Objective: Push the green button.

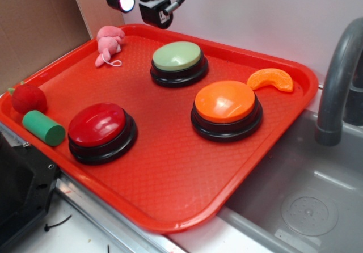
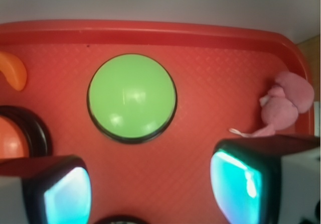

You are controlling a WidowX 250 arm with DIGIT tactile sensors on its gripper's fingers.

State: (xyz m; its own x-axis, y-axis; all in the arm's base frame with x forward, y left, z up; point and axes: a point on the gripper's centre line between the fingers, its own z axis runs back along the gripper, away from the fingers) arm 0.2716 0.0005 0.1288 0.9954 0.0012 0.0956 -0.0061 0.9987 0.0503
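The green button (image 1: 177,56), a pale sage-green dome on a black round base, sits at the back middle of the red tray (image 1: 170,173). In the wrist view it (image 2: 132,97) lies just ahead of the fingers, near the tray's far rim. My gripper (image 1: 142,2) hangs high above the tray's back edge, up and to the left of the button, not touching anything. Its two cyan-padded fingers (image 2: 67,196) stand wide apart with only bare tray between them, so it is open and empty.
An orange button (image 1: 226,102) and a red button (image 1: 97,125) share the tray. A pink plush toy (image 1: 109,42), an orange slice-shaped toy (image 1: 272,80), a red strawberry toy (image 1: 28,98) and a small green cylinder (image 1: 43,127) lie near the rims. A sink with a grey faucet (image 1: 340,71) is at the right.
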